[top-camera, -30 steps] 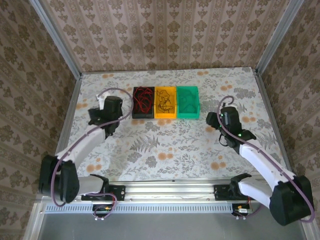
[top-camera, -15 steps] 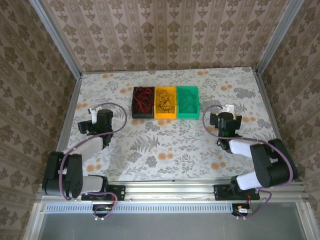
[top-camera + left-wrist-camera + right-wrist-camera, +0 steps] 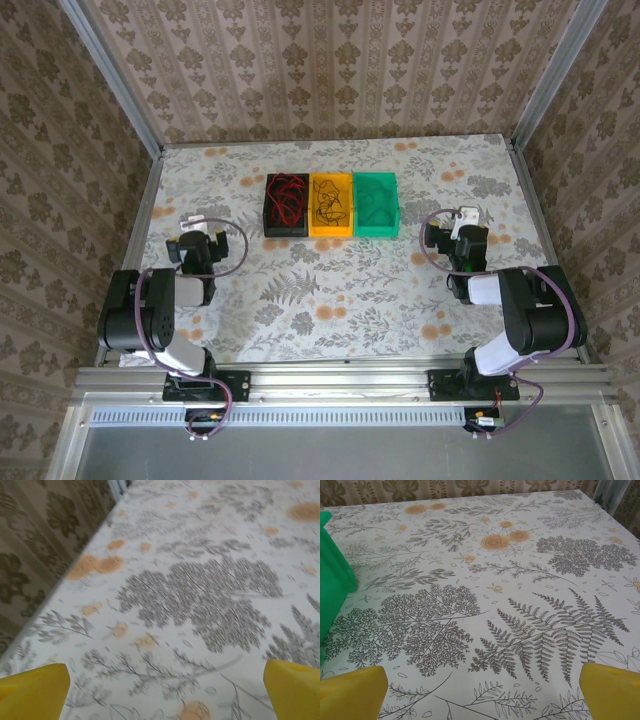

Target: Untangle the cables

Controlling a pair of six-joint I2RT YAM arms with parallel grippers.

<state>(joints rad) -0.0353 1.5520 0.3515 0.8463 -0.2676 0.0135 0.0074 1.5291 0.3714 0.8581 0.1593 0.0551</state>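
Note:
The cables lie sorted in three bins at the back middle of the table. A red cable point(image 3: 287, 198) is coiled in the black bin point(image 3: 270, 226), a black cable point(image 3: 331, 205) in the yellow bin point(image 3: 331, 232), and a faint bluish cable point(image 3: 376, 208) in the green bin point(image 3: 377, 232). My left gripper point(image 3: 200, 232) hovers left of the bins and my right gripper point(image 3: 463, 222) right of them, both well apart from them. In the wrist views the left gripper point(image 3: 164, 695) and right gripper point(image 3: 482, 695) stand open, yellow fingertips point(image 3: 33, 689) point(image 3: 612, 691) wide apart over bare tablecloth.
The table carries a floral cloth point(image 3: 330, 290). Patterned walls enclose it at the back and both sides, with a metal frame post point(image 3: 110, 75) on the left. The green bin's corner point(image 3: 334, 562) shows at the left edge of the right wrist view.
Both arms have folded back toward their bases, drawing the grippers away from the bins. The left one slid left and nearer; the right one swung right. The cables have not moved.

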